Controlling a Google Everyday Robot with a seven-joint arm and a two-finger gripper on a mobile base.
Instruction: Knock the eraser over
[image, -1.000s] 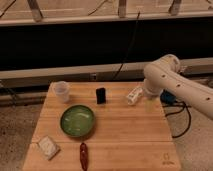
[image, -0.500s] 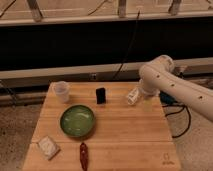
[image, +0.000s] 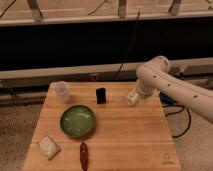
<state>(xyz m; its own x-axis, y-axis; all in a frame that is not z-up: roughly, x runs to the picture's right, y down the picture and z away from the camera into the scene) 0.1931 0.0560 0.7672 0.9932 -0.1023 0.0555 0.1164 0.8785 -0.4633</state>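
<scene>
— Though the desk (image: 125, 142) carries a small mark (image: 167, 160) at its near right corner, it can't be read. Eraser?
— Eraser (image: 101, 95): black, standing upright, long axis vertical, broad face toward the camera. Rear middle of desk.
— Around it?
— Clear cup (image: 62, 91) off to the camera's left. Green bowl (image: 78, 120) in front, leftward. Empty desk between eraser and arm. Speckled block (image: 48, 147) and a dark red thing (image: 83, 156) near the front edge.
— Gripper?
— Gripper (image: 141, 93) at the arm's lower end, right rear of desk. Wide or narrow: cannot tell.
</scene>
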